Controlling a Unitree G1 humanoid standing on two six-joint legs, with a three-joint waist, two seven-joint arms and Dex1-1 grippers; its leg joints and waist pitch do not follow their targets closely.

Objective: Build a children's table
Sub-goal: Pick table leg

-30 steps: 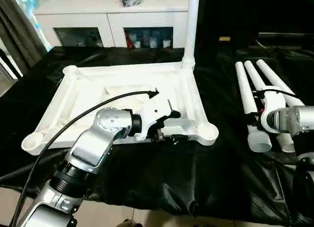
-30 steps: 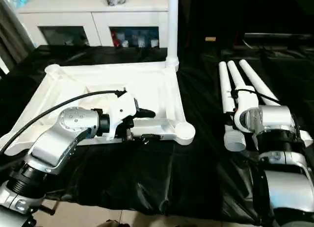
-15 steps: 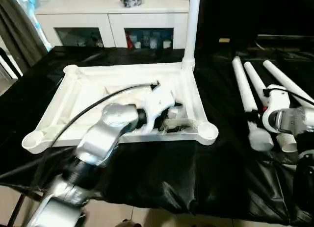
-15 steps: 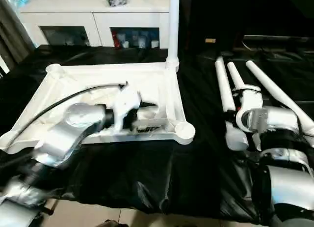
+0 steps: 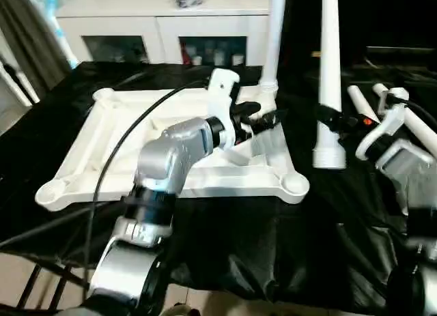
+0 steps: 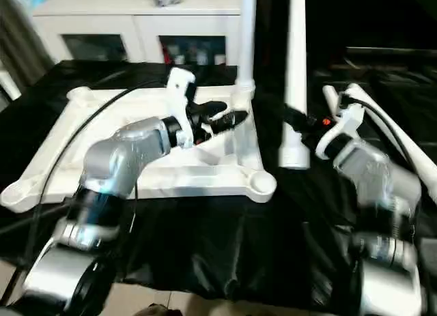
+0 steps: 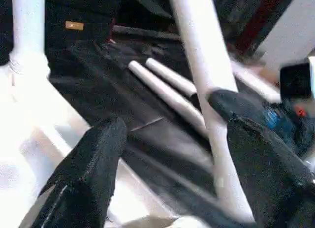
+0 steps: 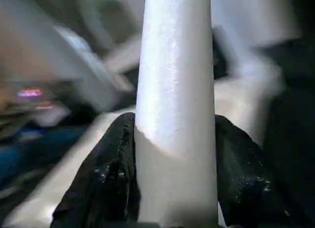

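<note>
The ribbed white tabletop [image 5: 102, 145] lay underside-up across the centre-left of the head view, with the left gripper [image 5: 263, 118] hovering released above its right side. At centre right, the right gripper [image 5: 331, 117] clenched one tubular leg [image 5: 329, 77] upright, its flared end off the black work table [image 5: 287, 234]. Further back, a fitted leg [image 5: 273, 39] stood in the far right corner socket, spare legs [image 7: 167, 87] lay at the right, and a white cabinet [image 5: 164, 36] filled the upper left.

Even indoor light — motion blur, esp. right wrist bg.
</note>
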